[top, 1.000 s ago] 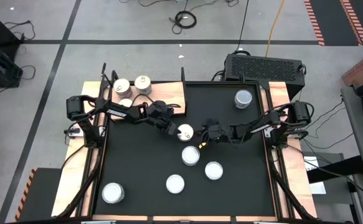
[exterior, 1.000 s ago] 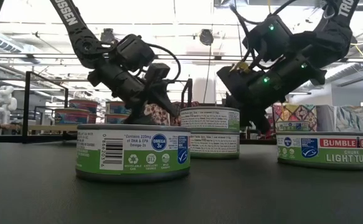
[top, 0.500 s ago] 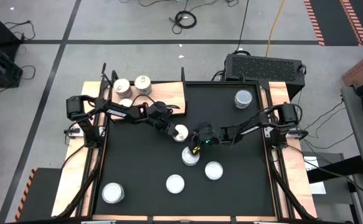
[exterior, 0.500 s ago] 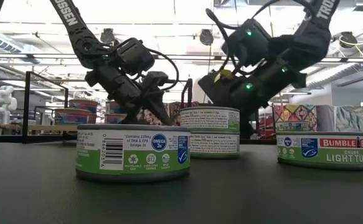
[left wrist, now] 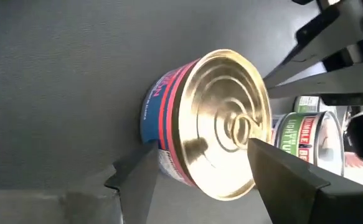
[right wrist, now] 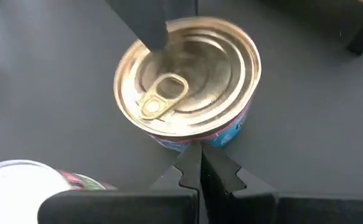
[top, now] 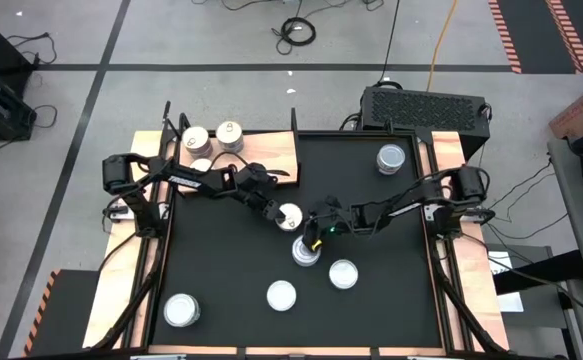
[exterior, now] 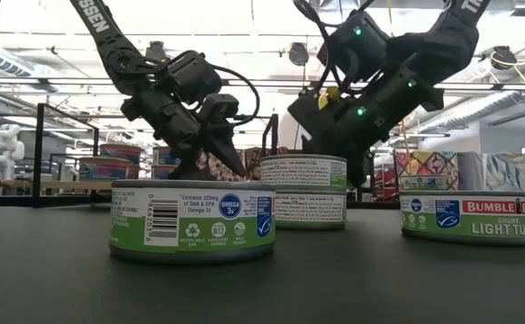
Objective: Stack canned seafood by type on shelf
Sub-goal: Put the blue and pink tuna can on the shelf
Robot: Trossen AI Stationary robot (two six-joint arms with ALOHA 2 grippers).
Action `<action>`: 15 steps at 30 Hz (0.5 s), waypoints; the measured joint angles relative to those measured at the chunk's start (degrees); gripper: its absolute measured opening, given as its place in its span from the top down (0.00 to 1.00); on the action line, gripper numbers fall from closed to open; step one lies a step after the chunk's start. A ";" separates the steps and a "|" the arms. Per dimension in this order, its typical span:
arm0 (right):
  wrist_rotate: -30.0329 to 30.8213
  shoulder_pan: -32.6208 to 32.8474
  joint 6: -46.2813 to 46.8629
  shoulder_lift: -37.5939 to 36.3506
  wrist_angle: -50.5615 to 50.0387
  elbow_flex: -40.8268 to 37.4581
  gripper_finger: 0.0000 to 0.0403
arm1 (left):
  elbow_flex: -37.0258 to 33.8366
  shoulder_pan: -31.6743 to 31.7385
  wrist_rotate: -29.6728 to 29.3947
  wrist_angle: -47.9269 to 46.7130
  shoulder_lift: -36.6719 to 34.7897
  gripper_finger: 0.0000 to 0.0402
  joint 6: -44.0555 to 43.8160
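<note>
A gold-topped pull-tab tin [top: 291,213] with a red and blue label stands on the black mat near its middle. My left gripper [top: 282,210] is open, with one finger [left wrist: 131,180] on each side of this tin [left wrist: 212,143]. My right gripper [top: 315,229] is shut, and its tips [right wrist: 200,174] rest against the side of the same tin [right wrist: 187,81]. The shelf [top: 271,150], a pale wooden board at the back left, carries three tins [top: 197,138].
More tins stand on the mat: one at the back right [top: 392,158], one just in front of the right gripper [top: 306,250], and three nearer the front [top: 343,273] [top: 281,294] [top: 182,310]. A raised frame [top: 296,115] borders the table.
My right gripper has swung left and closed in on the gold-topped tin. The tin has shifted slightly left. My left gripper has stayed open around it.
</note>
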 joint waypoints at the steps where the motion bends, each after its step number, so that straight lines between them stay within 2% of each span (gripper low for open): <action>1: -0.07 0.00 -0.05 -0.13 0.32 0.00 1.00 | 0.00 0.06 -0.02 -0.14 -0.04 0.39 -0.02; 15: 0.05 -0.04 -0.92 -3.71 -5.25 0.02 1.00 | 0.11 1.51 -2.87 -3.87 -0.46 0.62 1.03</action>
